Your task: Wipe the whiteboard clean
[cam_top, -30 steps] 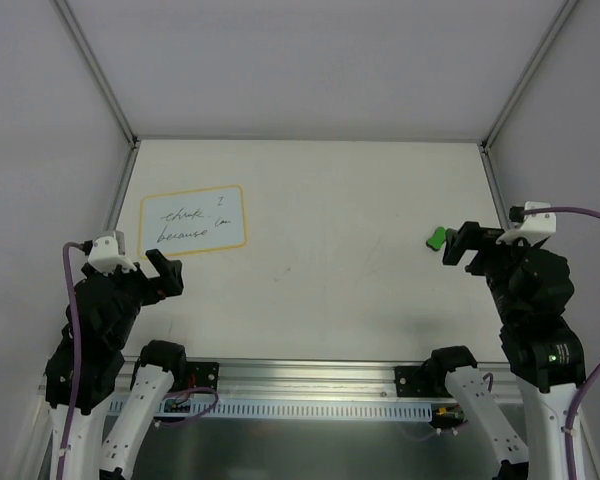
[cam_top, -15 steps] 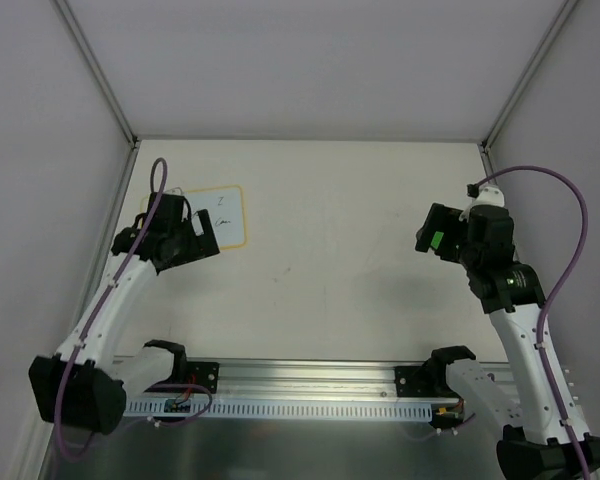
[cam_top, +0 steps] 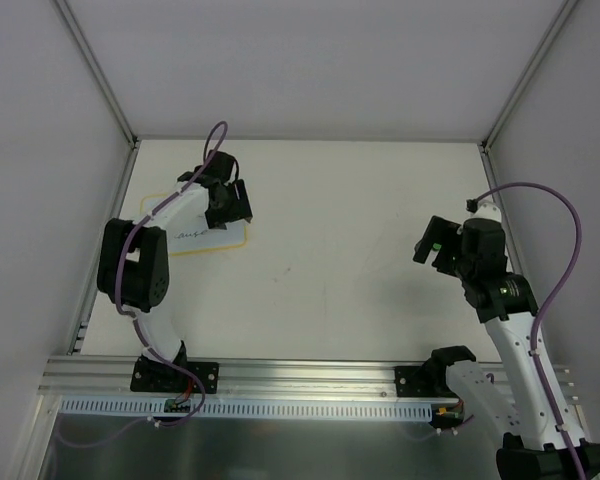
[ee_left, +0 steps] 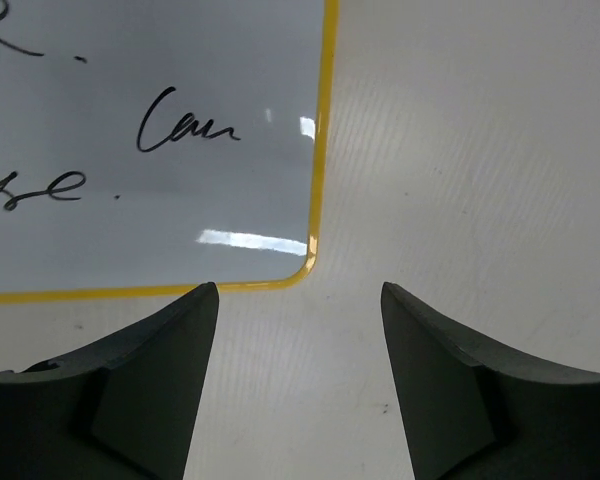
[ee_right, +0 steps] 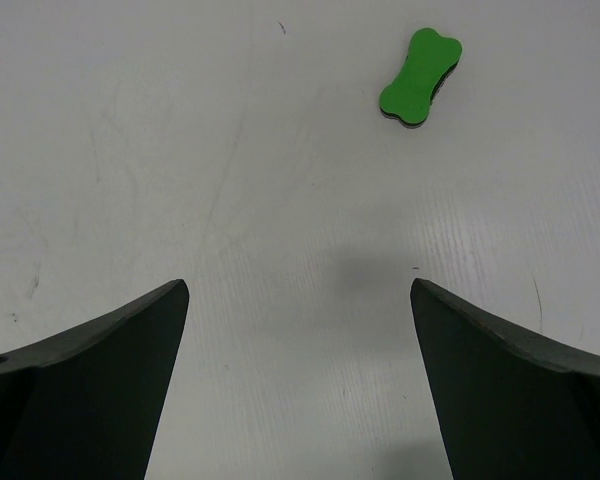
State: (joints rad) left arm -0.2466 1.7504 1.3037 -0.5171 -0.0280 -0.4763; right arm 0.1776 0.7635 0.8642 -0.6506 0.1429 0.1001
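Left wrist view: my left gripper (ee_left: 298, 300) is spread wide and empty above the table (ee_left: 480, 150). A rounded corner of the whiteboard (ee_left: 160, 210) is framed between its fingers, and black handwriting (ee_left: 185, 128) marks the board. Seen from the top camera, the whiteboard lies toward the far left of the table, partly hidden under that arm. My right gripper (ee_right: 298, 290) is also spread and empty over the right side, with the green block (ee_right: 420, 76) lying just beyond it.
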